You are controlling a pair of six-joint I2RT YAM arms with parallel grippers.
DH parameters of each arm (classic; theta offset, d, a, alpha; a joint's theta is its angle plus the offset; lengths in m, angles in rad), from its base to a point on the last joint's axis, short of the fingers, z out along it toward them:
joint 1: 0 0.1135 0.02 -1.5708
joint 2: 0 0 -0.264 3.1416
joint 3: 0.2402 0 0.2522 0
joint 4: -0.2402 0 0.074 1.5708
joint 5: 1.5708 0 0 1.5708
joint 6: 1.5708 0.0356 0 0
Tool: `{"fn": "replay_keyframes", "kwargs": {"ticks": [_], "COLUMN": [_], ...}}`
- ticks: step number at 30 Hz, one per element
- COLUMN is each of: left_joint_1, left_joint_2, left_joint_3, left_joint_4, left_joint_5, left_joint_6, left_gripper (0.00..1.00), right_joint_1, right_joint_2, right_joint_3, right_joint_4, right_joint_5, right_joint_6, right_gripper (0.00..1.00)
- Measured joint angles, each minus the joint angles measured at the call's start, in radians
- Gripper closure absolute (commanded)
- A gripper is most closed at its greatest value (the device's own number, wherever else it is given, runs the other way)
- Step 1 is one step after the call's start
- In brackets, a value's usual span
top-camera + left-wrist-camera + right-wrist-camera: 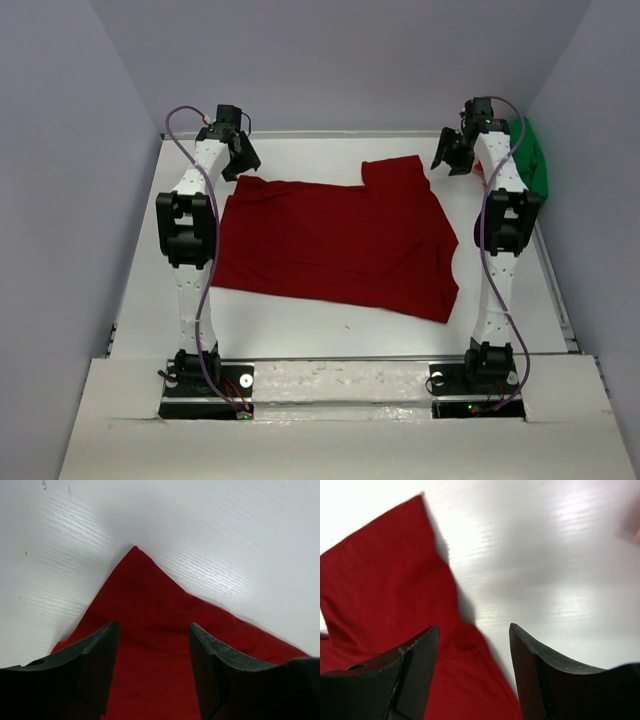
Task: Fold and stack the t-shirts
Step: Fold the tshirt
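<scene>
I am hovering the left gripper point(243, 158) and right gripper point(450, 155), open and empty, at the far corners of the dark red t-shirt point(335, 240) lying mid-table; its far-right sleeve point(395, 172) is lying flat, sticking out.

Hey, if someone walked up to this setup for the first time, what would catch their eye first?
The dark red t-shirt, spread out across the middle of the white table, stands out most. The left gripper and right gripper hang open by its far corners, holding nothing. A bright green shirt peeks out at the far right edge, behind the right arm.
</scene>
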State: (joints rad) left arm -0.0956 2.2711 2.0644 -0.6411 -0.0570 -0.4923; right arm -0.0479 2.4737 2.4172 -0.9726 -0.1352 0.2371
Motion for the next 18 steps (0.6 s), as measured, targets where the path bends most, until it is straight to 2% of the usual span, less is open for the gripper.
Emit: {"fn": "replay_keyframes", "kwargs": {"ticks": [5, 18], "left_joint_1": [0.0, 0.022], "left_joint_2": [0.002, 0.011], "left_joint_3": [0.0, -0.005], "left_joint_4": [0.005, 0.014], "left_joint_5": [0.038, 0.077], "left_joint_6": [0.002, 0.001], "left_gripper": [0.34, 0.34], "right_joint_1": [-0.043, -0.042], "right_joint_2": [0.077, 0.142], "right_joint_3": [0.079, 0.095], "right_joint_4": [0.016, 0.077], "right_joint_5": [-0.069, -0.326], "right_joint_6": [-0.048, -0.061], "right_gripper": [0.36, 0.37]}}
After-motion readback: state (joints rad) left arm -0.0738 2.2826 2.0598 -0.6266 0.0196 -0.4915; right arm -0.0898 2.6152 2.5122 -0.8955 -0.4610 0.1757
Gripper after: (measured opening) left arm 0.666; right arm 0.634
